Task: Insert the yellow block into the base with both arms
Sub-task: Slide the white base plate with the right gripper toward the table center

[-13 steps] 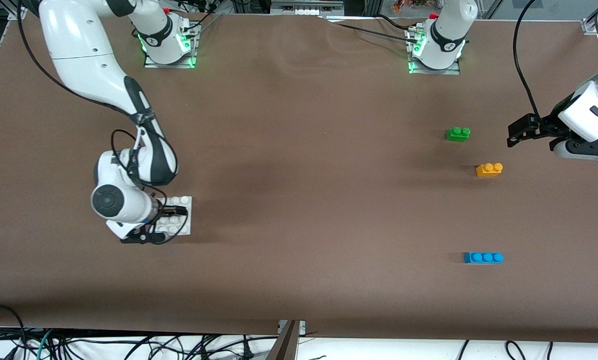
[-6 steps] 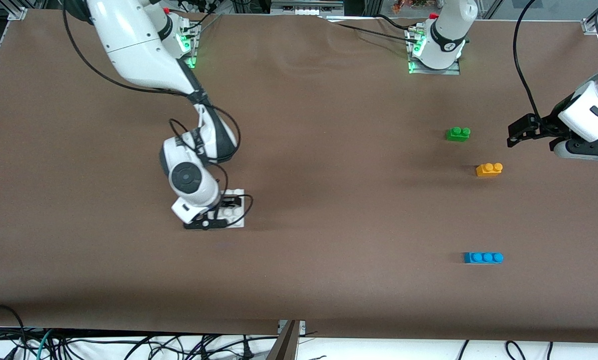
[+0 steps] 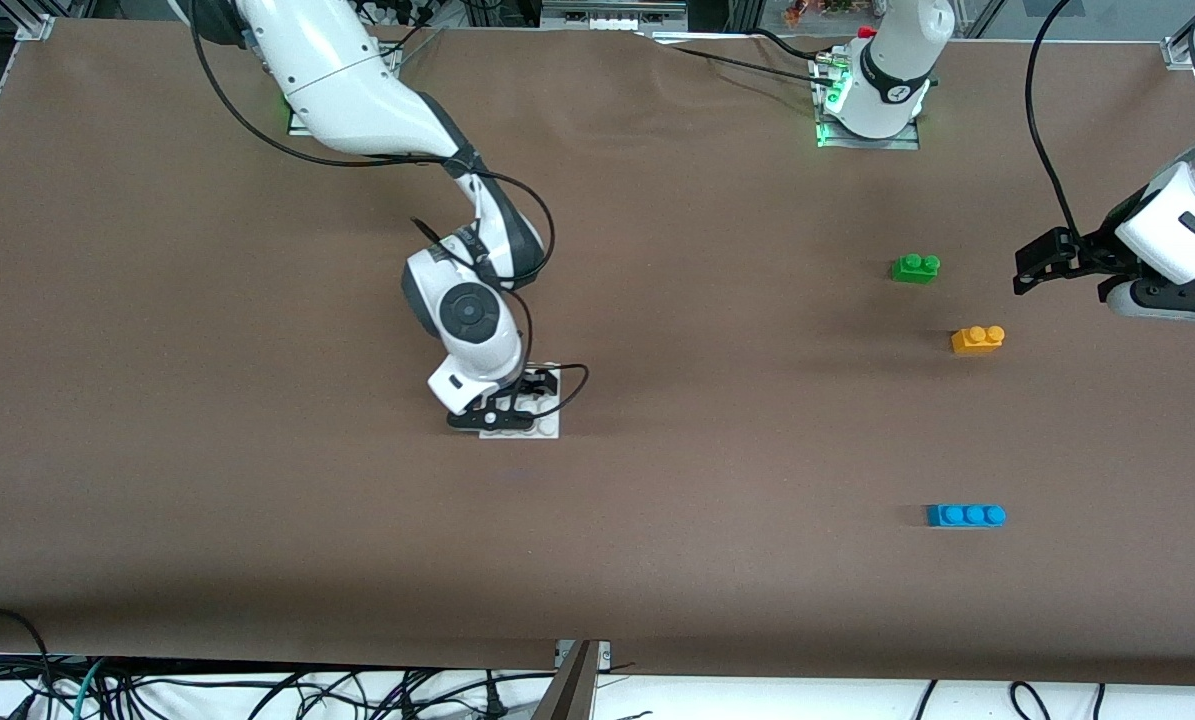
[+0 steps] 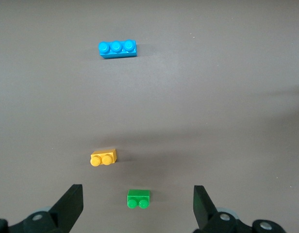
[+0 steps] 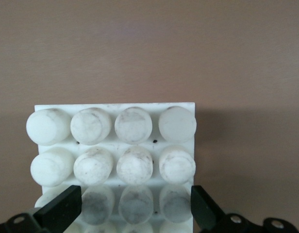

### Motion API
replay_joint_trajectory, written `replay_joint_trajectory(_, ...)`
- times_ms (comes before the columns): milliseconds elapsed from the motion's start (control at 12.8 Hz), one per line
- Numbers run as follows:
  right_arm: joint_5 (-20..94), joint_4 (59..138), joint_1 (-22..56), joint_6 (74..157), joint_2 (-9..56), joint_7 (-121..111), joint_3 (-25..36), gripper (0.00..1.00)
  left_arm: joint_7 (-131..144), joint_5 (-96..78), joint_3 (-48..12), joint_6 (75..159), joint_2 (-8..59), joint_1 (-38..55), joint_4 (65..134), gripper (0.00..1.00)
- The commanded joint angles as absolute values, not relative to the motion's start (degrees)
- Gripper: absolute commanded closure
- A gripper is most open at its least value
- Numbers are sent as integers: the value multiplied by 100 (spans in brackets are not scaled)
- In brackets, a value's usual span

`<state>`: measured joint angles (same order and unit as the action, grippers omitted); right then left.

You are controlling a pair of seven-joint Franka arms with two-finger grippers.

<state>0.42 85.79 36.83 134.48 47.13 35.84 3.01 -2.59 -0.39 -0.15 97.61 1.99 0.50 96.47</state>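
The right arm is bent down over mid-table, and the right gripper [image 3: 519, 398] is wide open at the flat white studded plastic base [image 3: 545, 425]. The left gripper [image 3: 1035, 267] waits, fingers spread wide, at the left arm's end. The small orange-yellow two-stud block [image 3: 977, 340] lies on the brown cloth between a green brick [image 3: 915, 267] and a blue three-stud brick [image 3: 965, 515], apart from both.
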Motion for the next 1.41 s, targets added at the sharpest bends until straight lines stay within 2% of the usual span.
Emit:
replay_joint_trajectory(0,167,8044,4007,13939,5633,4199,149,0,-299,-26,-35,9633,272,26,9466,0)
replay_joint_trajectory(235,167,7629,4384,13948,5801,4719,141,0,-299,-26,-35,9633,272,26,9466,0)
replay_joint_trajectory(705,158,7585,4983,14124,5844,5159,141,0,-299,-26,-35,9633,272,26,9466,0)
replay_joint_trajectory(1097,158,7462,5010,14063,5854,5089,158,0,-299,-26,-26,9624,272,18,9475,0)
replay_joint_trajectory(1332,132,7130,4992,13844,5818,5028,184,0,-299,-26,-26,9624,272,18,9475,0)
